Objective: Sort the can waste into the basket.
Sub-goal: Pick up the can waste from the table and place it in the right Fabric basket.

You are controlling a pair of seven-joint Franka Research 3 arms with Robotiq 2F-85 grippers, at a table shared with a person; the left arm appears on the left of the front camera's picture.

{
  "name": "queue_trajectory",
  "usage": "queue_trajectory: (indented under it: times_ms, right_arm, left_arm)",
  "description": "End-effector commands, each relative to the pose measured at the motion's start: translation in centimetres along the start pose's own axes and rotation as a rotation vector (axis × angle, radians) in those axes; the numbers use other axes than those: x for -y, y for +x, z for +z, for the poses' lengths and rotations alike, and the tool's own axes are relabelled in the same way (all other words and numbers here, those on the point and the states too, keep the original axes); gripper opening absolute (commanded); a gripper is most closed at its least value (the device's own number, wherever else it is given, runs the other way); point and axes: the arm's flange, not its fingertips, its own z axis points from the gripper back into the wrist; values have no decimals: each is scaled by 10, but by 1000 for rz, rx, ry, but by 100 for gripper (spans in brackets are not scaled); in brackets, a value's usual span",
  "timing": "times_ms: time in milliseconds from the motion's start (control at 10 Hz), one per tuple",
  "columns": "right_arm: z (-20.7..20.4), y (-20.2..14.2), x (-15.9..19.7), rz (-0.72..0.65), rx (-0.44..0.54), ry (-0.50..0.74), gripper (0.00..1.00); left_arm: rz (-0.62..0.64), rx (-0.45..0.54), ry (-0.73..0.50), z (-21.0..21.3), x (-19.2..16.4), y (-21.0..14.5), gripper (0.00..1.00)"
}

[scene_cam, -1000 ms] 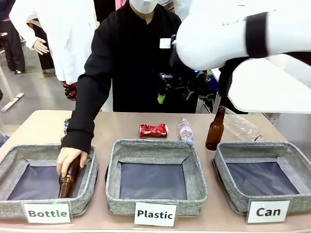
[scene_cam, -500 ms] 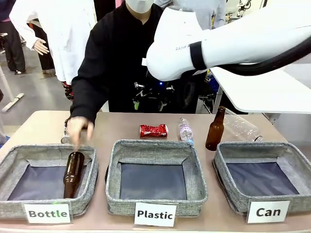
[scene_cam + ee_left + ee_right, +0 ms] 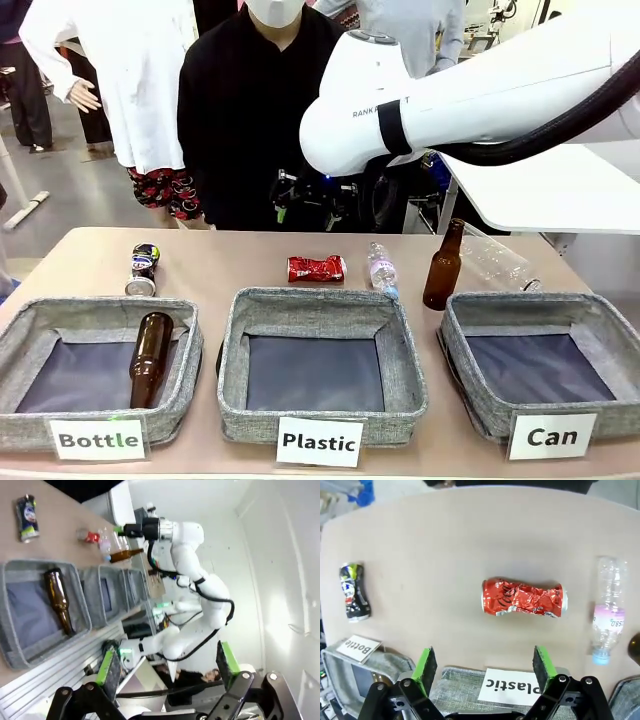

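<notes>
Straight ahead of the right claw (image 3: 485, 662), between its wide-spread green pads, lies the crushed red can (image 3: 522, 597) on the table, just beyond the Plastic bin's rim (image 3: 455, 685). The dark can (image 3: 354, 591) sits well off past one finger; the Can basket (image 3: 600, 305) waits far off to the other side, with no can in it yet. The left claw (image 3: 167, 660) hangs clear of the table, spread too and holding nothing. From where I stand, that red can looks light, thin-walled, slick and ready to buckle. Its length runs finger to finger, so I'd turn the wrist and pinch gently across the dented waist.
</notes>
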Motion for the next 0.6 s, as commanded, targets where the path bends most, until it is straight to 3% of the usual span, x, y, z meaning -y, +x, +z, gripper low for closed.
queue_trajectory:
  times_ms: [0, 100, 300, 500]
  right_arm:
    - [0, 0, 0, 6, -6, -2, 100]
    - [0, 0, 0, 6, -6, -2, 100]
    - [0, 0, 0, 6, -6, -2, 100]
    - [0, 0, 0, 6, -6, -2, 100]
  left_arm:
    - [13, -41, 45, -22, -6, -13, 100]
    - [26, -77, 82, -43, -14, -19, 100]
    - [78, -267, 189, -106, -37, -38, 100]
    - [65, -354, 302, -151, -65, -54, 100]
